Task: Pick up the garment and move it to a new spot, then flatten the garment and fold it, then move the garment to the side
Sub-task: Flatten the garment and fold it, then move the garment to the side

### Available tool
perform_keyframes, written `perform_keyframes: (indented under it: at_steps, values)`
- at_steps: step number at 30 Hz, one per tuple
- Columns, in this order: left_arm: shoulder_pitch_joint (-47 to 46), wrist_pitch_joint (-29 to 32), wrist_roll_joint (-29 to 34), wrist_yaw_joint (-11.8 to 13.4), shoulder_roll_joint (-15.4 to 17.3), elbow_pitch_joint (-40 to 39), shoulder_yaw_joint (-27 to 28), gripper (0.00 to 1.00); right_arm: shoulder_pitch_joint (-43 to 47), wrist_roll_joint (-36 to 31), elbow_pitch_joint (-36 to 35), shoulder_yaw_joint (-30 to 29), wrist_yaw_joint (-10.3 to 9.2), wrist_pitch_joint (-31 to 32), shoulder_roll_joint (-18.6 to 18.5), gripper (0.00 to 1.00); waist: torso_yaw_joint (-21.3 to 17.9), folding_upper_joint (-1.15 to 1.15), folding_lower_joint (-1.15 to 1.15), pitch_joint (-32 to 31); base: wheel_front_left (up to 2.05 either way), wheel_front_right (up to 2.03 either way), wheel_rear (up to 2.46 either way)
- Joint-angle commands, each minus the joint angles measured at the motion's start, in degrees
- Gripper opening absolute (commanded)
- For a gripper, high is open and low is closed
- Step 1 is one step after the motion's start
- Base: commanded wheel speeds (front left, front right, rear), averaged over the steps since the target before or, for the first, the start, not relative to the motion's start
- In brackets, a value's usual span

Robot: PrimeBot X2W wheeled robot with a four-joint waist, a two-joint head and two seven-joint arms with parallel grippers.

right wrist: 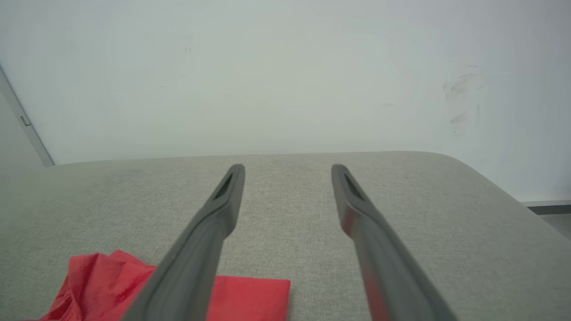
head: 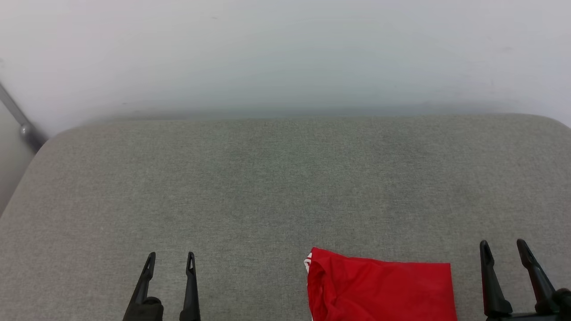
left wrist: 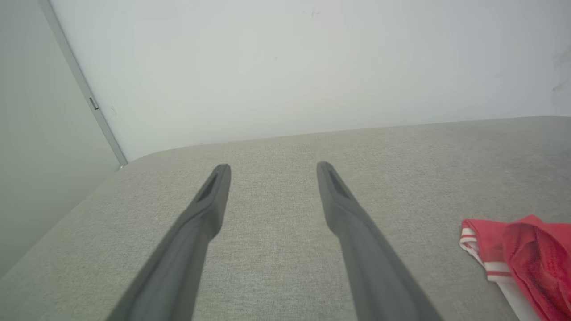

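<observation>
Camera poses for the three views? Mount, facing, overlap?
Head: mounted high, facing forward-down at grey surface; left tool and right tool at bottom edge, garment nearer the right.
Left wrist: looks along open left tool toward wall; garment lower right.
Right wrist: looks along open right tool toward wall; garment lower left.
Shared: garment, grey surface, wall.

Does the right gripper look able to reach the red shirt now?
Probably yes. The right gripper is open and empty, close beside the red shirt on the grey surface, with nothing between them.
</observation>
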Motion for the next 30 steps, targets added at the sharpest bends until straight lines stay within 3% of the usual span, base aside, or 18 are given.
perform_keyframes:
  at_steps: [1, 8, 21, 27, 30]
  values:
    - [0.66, -0.11, 0.12, -0.21, -0.40, -0.54, 0.24, 1.00, 1.52, -0.62, -1.06, -0.45, -0.05, -0.28, 1.16, 1.00, 0.34, 0.00, 0.00, -0.17, 0.00, 0.00, 0.00]
    - [1.29, -0.11, 0.42, -0.70, -0.75, -1.61, 0.75, 1.00, 4.67, -0.77, -3.58, -1.02, -0.05, -0.25, 3.34, 1.00, 1.18, 0.00, 0.00, -0.18, 0.00, 0.00, 0.00]
    - [1.43, -0.11, 1.03, -1.31, -1.11, -1.52, 1.37, 1.00, 4.33, -1.16, -4.02, -1.59, -0.05, -0.26, 4.08, 1.00, 1.51, 0.00, 0.00, -0.01, 0.00, 0.00, 0.00]
    - [1.27, -0.11, 1.10, -1.44, -1.34, -1.36, 1.61, 1.00, 1.70, -1.59, -6.67, -4.06, -0.05, -0.24, 3.97, 1.00, 1.66, 0.00, 0.00, -0.08, 0.00, 0.00, 0.00]
    - [1.25, -0.11, 1.09, -1.51, -1.46, -1.29, 1.70, 1.00, -0.97, -1.87, -7.84, -4.47, -0.05, -0.24, 1.43, 1.00, 1.54, 0.00, 0.00, -0.06, 0.00, 0.00, 0.00]
